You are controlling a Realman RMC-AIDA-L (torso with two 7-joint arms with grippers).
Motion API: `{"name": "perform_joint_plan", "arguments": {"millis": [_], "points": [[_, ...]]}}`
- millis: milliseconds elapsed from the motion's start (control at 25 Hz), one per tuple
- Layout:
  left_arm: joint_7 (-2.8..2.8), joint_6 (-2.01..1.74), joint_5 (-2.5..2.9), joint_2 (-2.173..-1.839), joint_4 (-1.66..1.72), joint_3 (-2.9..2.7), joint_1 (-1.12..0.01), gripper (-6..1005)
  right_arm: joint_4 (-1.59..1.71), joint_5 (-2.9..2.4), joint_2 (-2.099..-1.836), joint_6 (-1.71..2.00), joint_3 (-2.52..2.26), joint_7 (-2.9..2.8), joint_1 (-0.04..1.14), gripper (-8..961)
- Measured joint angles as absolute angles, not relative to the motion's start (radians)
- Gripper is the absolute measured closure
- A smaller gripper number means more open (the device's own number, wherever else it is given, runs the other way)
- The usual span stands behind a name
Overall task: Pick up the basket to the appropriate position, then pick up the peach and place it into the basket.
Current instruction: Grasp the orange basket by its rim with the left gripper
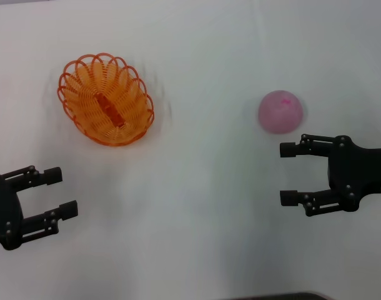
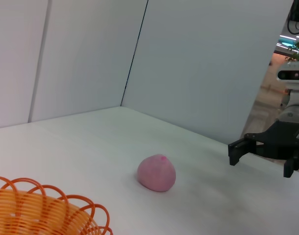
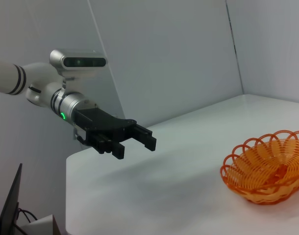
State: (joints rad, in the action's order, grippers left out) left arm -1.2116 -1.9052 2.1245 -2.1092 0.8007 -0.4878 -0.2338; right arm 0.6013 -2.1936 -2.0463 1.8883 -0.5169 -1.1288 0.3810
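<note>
Two black grippers hover spread wide and empty over the white table (image 1: 197, 206): the left gripper (image 1: 58, 194) at the near left corner, the right gripper (image 1: 289, 174) just short of the pink peach (image 1: 280, 111). Farther back on the left sits the orange basket (image 1: 105, 99), well apart from the fruit.

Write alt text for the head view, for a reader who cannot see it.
An empty orange basket sits at far left on a white table, and a pink peach lies apart at right. The right gripper is just near of the peach, the left gripper near of the basket, both with jaws open and empty.
</note>
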Motion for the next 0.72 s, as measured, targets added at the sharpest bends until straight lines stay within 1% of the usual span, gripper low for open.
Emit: {"name": "perform_joint_plan", "arguments": {"millis": [720], "points": [[-1.228,-1.92,2.122,-2.104,0.805,-0.485,-0.244,297,0.604,-2.194,-2.048,1.885,-0.517,-1.137,0.392,11]]}}
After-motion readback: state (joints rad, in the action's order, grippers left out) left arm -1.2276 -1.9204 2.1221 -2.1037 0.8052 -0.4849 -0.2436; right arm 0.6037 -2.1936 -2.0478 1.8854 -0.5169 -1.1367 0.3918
